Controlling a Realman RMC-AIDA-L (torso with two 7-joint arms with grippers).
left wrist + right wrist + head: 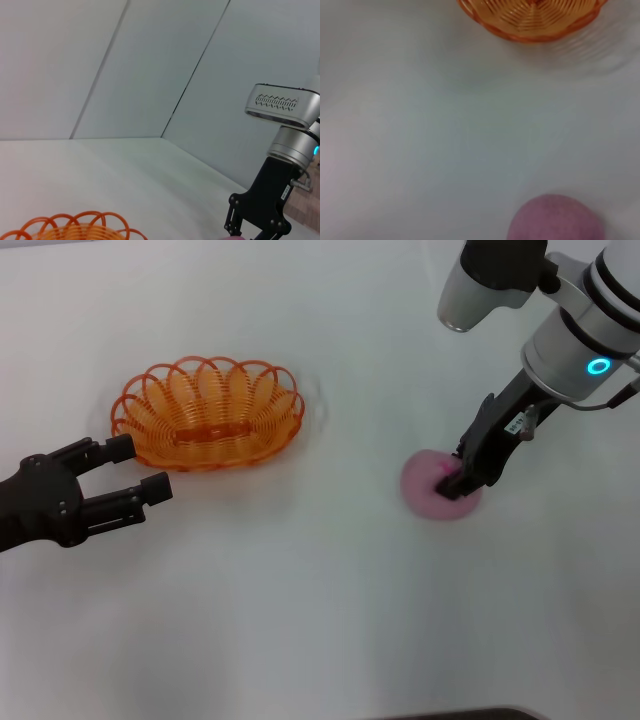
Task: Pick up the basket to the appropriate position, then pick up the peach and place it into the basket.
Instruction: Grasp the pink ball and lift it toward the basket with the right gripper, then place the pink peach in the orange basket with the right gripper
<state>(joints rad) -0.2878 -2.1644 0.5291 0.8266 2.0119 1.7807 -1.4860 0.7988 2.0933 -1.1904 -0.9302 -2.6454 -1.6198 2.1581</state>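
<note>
The orange wire basket (212, 454) sits upright on the white table, left of centre; its rim also shows in the left wrist view (75, 226) and the right wrist view (530, 22). It is empty. The pale pink peach (423, 490) lies on the table to the right and also shows in the right wrist view (555, 220). My left gripper (138, 469) is open and empty, just beside the basket's near left side. My right gripper (452, 483) is down on the peach from its right side, covering part of it.
The white table (300, 590) stretches bare between the basket and the peach and towards the front edge. The right arm's grey wrist (580, 350) hangs above the table's right side. Grey walls stand behind the table (150, 75).
</note>
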